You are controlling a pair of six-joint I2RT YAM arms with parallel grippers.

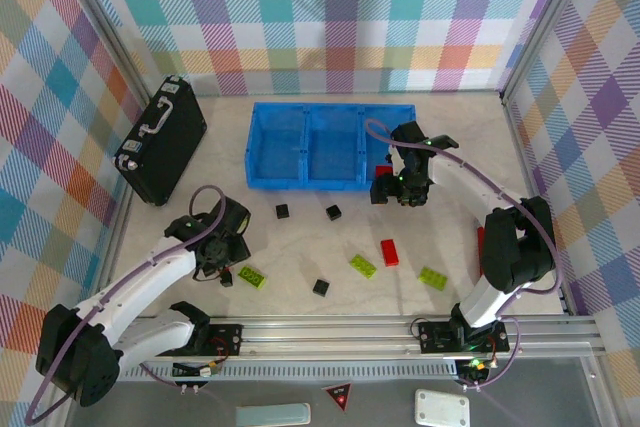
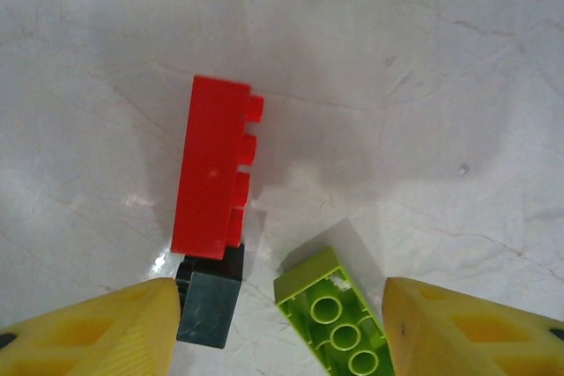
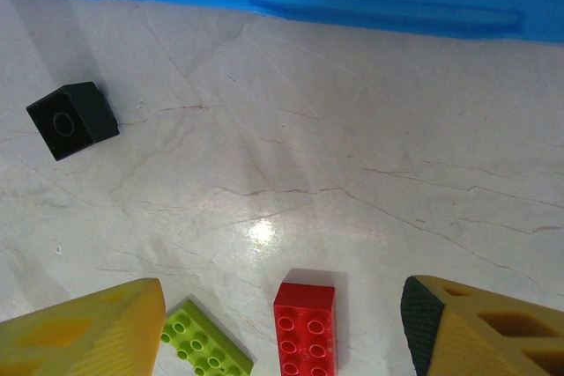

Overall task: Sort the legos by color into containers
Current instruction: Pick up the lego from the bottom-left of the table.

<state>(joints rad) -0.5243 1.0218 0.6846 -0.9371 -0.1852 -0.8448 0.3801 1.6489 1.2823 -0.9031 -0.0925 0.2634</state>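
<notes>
In the left wrist view my left gripper (image 2: pixel 280 328) is above the table, jaws apart over two legos. A black cube (image 2: pixel 210 305) sits below, by the left finger (image 2: pixel 106 332) in view. An upturned lime-green brick (image 2: pixel 339 323) lies below, by the right finger (image 2: pixel 476 332) in view, with a gap between the two legos. A red brick (image 2: pixel 211 178) on its side touches the cube's far end. My right gripper (image 1: pixel 398 190) hangs open above the table by the blue tray (image 1: pixel 262 152). Below it lie a red brick (image 3: pixel 304 332) and a green one (image 3: pixel 207 350).
A black briefcase (image 1: pixel 160 147) stands at the back left. Loose black cubes (image 1: pixel 283 211) (image 1: pixel 333 212) (image 1: pixel 320 287), green bricks (image 1: pixel 363 266) (image 1: pixel 433 277) and a red brick (image 1: pixel 389 252) are scattered mid-table. A red piece (image 1: pixel 384 173) shows at the tray's right end.
</notes>
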